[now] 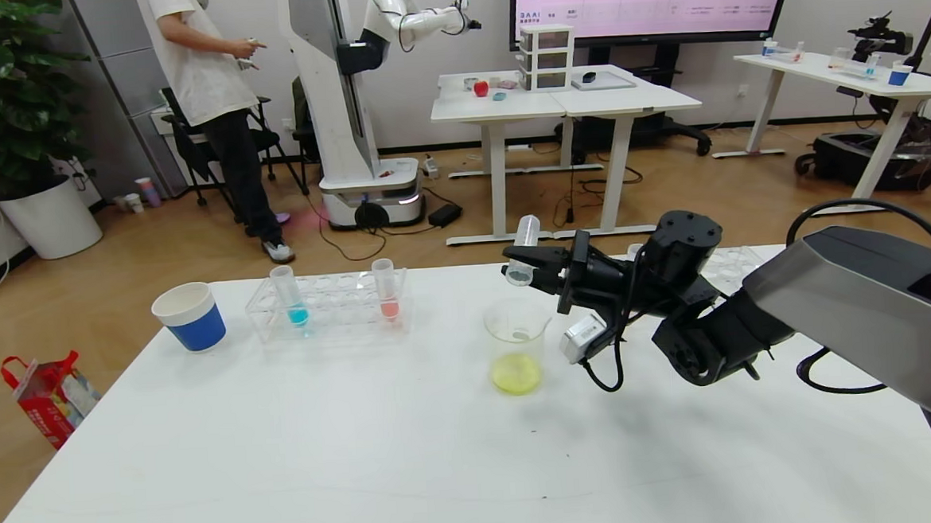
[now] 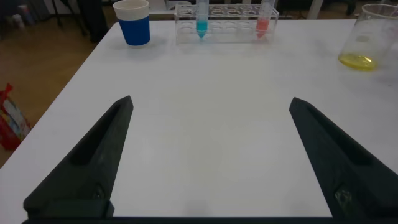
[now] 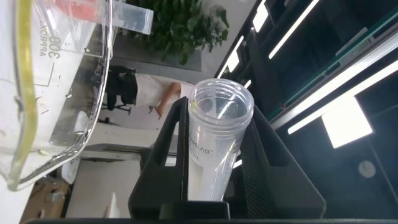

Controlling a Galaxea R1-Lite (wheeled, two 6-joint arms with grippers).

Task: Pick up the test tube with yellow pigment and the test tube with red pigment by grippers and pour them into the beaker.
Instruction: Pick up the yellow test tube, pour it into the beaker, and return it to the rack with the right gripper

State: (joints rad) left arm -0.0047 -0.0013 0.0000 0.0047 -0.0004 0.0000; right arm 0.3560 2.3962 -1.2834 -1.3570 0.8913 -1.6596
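On the white table [image 1: 364, 458], one blue-and-white paper cup [image 1: 189, 316] stands at about ten o'clock. Just right of it, one clear rack [image 1: 328, 304] holds two upright tubes: a cyan-liquid tube [image 1: 288, 296] and the test tube with red pigment [image 1: 386, 289]. At centre stands one beaker [image 1: 516, 345] with yellow liquid pooled in its bottom. Just above its rim, toward one o'clock, the right gripper [image 1: 528, 264] is clamped on the test tube with yellow pigment [image 1: 524, 250], tilted mouth-down and emptied. The left gripper [image 2: 211, 155], seen only from its wrist, hangs over bare tabletop with both fingers spread wide, holding nothing.
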